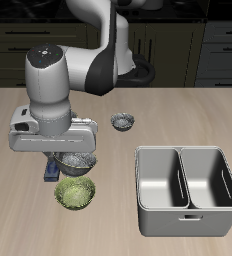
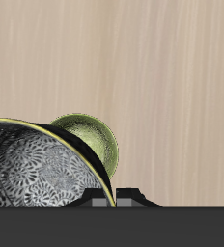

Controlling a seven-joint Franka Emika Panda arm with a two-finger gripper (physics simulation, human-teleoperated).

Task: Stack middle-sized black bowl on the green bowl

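My gripper [image 1: 56, 165] is shut on the rim of the middle-sized black bowl [image 1: 77, 162], a dark bowl with a mottled silvery inside, and holds it in the air. The green bowl [image 1: 75, 194] sits on the table just below it, nearer the front edge. In the wrist view the black bowl [image 2: 37, 174] fills the near field at my gripper [image 2: 104, 200], and the green bowl [image 2: 93, 141] shows beyond its rim, partly covered by it. The black bowl is above the green bowl and apart from it.
A smaller dark bowl [image 1: 122, 122] sits farther back near the table's middle. A grey metal two-compartment bin [image 1: 185, 186] stands beside the green bowl near the front edge. The arm hides the table behind it; no larger dark bowl shows.
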